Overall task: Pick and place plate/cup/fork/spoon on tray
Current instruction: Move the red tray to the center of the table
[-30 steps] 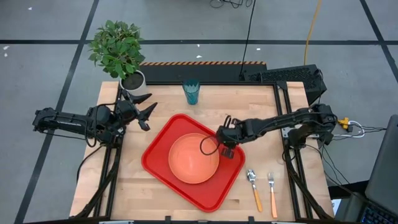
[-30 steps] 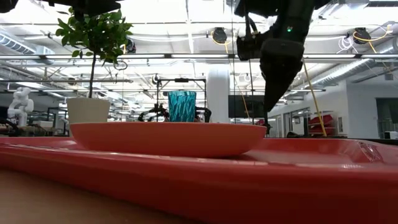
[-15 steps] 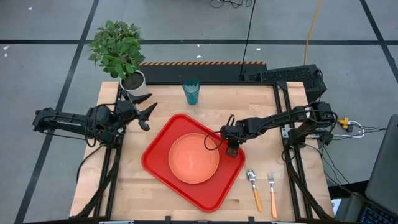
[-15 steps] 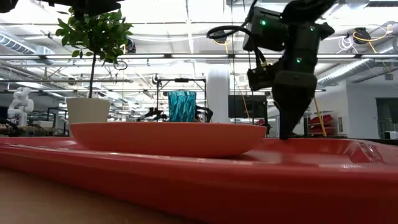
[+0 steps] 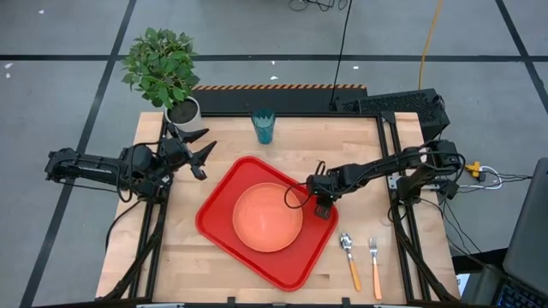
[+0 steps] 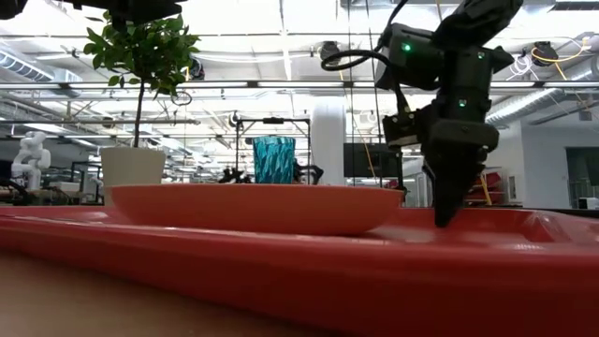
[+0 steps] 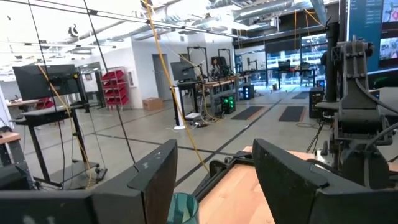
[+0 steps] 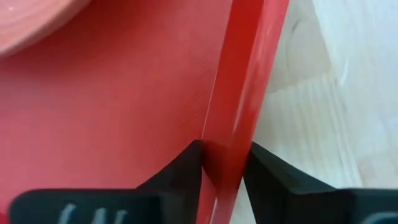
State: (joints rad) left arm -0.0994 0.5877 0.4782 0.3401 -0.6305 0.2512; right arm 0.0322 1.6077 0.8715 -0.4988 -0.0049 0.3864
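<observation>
Left arm: reaches in from the left edge of the high view, lying nearly level across the table's left border, wrist at mid-height of the frame
Left gripper point(image 5: 205, 156): hangs beside the tray's upper left side, apart from it; the two dark fingers point(image 7: 152, 180) are spread wide with nothing between them, and the cup's rim shows in the gap in the left wrist view
Plant pot point(image 5: 183, 111): white, with a leafy green plant, at the table's upper left corner, just above the left gripper
Tray point(image 5: 218, 218): red, set askew in the middle of the table, lower centre of the high view
Plate point(image 5: 267, 217): orange-salmon, lies flat inside the tray, about centred in it; in the low view it sits on the tray floor, left of the right gripper
Cup point(image 5: 264, 127): teal, stands upright on the bare wood above the tray, upper centre of the high view, well apart from both grippers
Right arm: stretches from the right edge of the table leftward, bent down at the wrist so the fingers point at the tray
Right gripper point(image 5: 323, 209): at the tray's right rim, just right of the plate; the right wrist view shows its fingers clamped on the raised red rim, one inside the tray, one outside
Spoon point(image 5: 350, 260): lies on the wood at lower right, just right of the tray
Fork point(image 5: 374, 265): lies beside the spoon, further right, roughly parallel to it
</observation>
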